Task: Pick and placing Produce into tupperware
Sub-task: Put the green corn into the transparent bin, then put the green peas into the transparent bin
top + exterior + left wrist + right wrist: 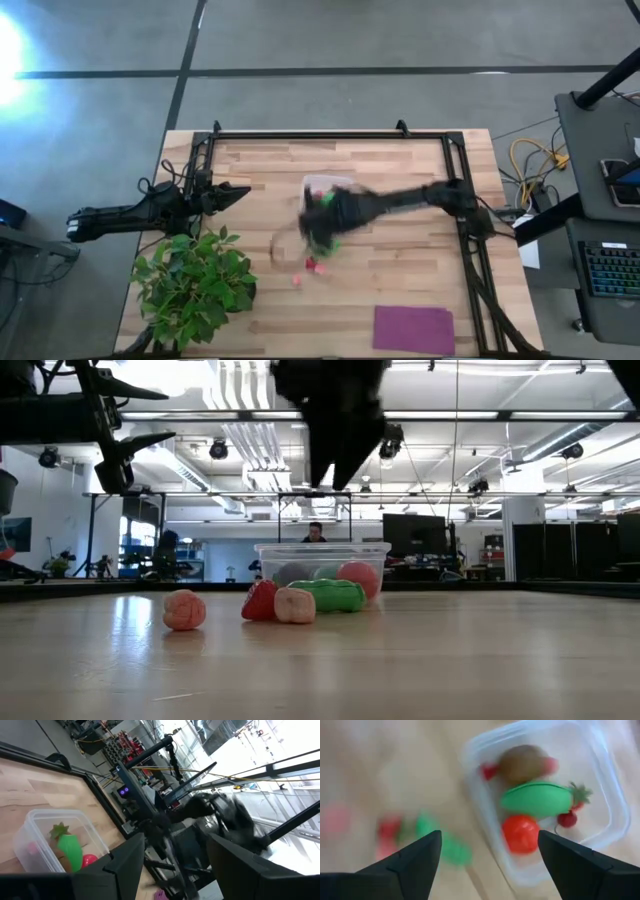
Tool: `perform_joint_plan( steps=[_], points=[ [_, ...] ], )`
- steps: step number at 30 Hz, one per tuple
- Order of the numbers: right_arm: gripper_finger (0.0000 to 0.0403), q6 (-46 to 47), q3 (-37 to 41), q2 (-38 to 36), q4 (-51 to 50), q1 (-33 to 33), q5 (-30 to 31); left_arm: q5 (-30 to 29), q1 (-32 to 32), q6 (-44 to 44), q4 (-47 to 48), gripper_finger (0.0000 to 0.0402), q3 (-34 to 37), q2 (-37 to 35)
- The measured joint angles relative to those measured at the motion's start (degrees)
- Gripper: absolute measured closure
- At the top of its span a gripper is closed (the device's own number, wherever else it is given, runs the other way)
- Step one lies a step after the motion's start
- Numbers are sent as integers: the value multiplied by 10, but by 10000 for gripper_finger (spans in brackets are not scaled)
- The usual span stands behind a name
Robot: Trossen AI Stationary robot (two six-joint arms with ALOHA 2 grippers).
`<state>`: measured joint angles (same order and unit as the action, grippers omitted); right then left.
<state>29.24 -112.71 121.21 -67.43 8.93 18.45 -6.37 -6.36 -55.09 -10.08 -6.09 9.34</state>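
The clear tupperware (pixel 600 780) stands mid-table and holds a brown kiwi ball (pixel 522 765), a green oblong piece (pixel 537 799), a red round piece (pixel 520 834) and a tiny red one (pixel 566 819). On the wood before it lie another green piece (pixel 335 595), a red piece (pixel 259 601) and two pink ones (pixel 294 605) (pixel 184 609). My right gripper (pixel 490 865) hangs open above the container's near edge, pointing steeply down, with nothing between its fingers. My left gripper (pixel 175 870) waits open at the table's left side (pixel 235 195), well above the wood.
A big leafy plant (pixel 190 285) fills the near left corner. A flat purple mat (pixel 413 328) lies near the front right edge. A dark frame (pixel 330 135) runs along the table's far and side edges. Bare wood lies right of the container.
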Motion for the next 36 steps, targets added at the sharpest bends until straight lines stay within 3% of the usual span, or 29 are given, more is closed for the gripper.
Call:
perform_joint_plan(
  steps=[2, 8, 14, 16, 24, 36],
  points=[
    [83, -90, 8, 0, -14, 28, 21, 0, 0, 0, 0, 201, 0, 0],
    [108, -171, 27, 1, -5, 35, 29, 0, 0, 0, 0, 201, 0, 0],
    [130, -321, 62, 1, 70, 40, -74, 0, 0, 0, 0, 201, 0, 0],
    [135, -347, 78, 1, 85, 38, -82, 0, 0, 0, 0, 201, 0, 0],
    [145, -369, 140, 1, 180, 37, -125, 0, 0, 0, 0, 201, 0, 0],
    [145, -359, 195, 1, 251, 37, -127, 0, 0, 0, 0, 201, 0, 0]
  ],
)
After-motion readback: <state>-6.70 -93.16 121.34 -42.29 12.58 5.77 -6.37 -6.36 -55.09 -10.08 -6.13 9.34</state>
